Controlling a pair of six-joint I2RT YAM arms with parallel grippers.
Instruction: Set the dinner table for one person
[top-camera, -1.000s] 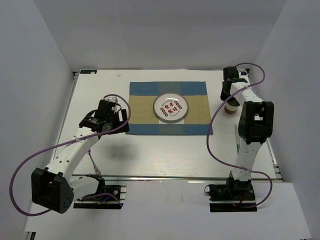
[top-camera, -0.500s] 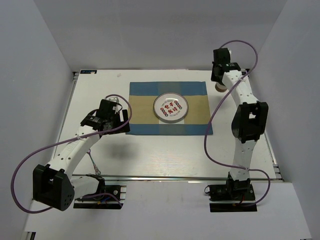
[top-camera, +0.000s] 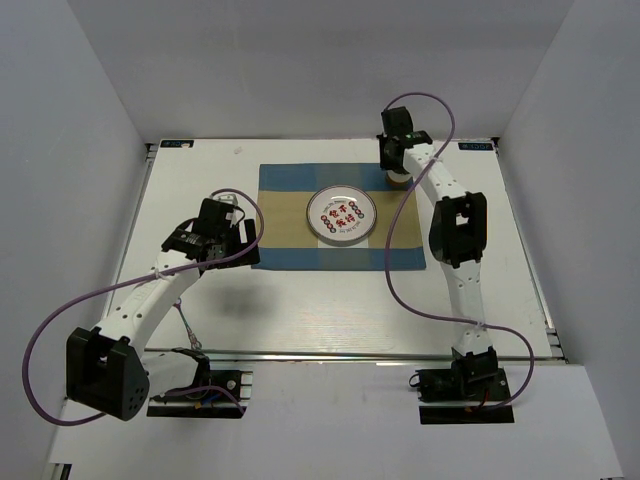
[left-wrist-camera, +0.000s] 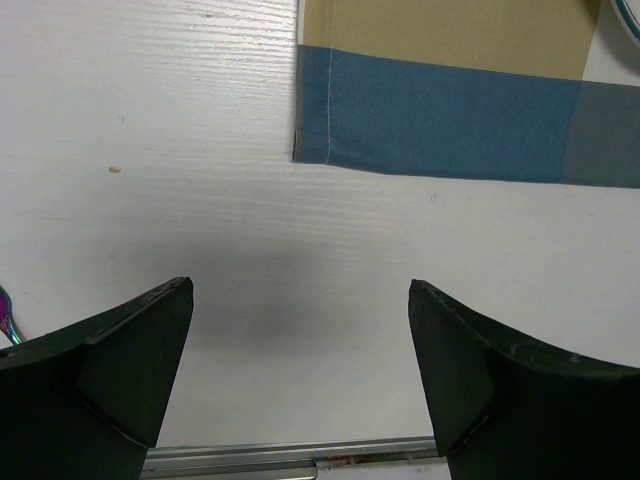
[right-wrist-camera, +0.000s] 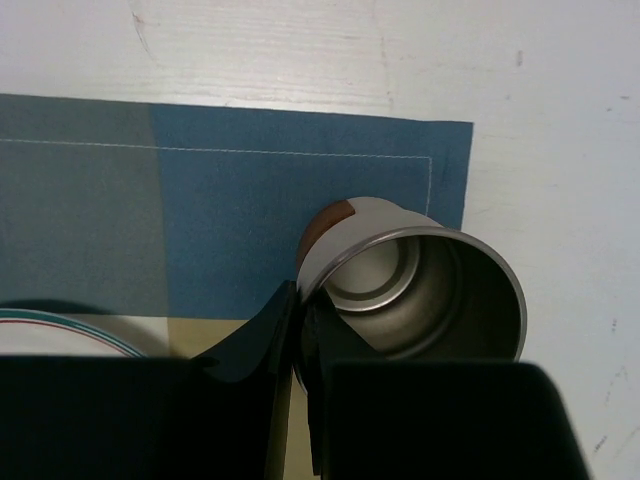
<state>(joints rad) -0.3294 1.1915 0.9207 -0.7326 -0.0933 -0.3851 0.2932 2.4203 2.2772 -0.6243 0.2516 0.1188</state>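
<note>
"Steel cup with a brown base (right-wrist-camera: 430, 285), open end up. Who has it?"

"The right gripper (right-wrist-camera: 300, 305). Its black fingers are clamped on the cup's wall at the rim. The cup is over the far right corner of the blue-and-tan checked cloth placemat (top-camera: 290, 212). Whether its base touches the cloth, I cannot tell."

"And the left gripper (left-wrist-camera: 300, 290)?"

"Jaws wide apart with nothing between them, above bare tabletop just off the placemat's near left corner."

"Where is the table itself?"

"The large white rectangular dinner table (top-camera: 300, 305) lies under both arms, with white walls around it and an aluminium rail (top-camera: 350, 353) along its near edge. The placemat lies at its middle, toward the far side. A round white plate with red lettering (top-camera: 342, 213) sits on the cloth."
</note>
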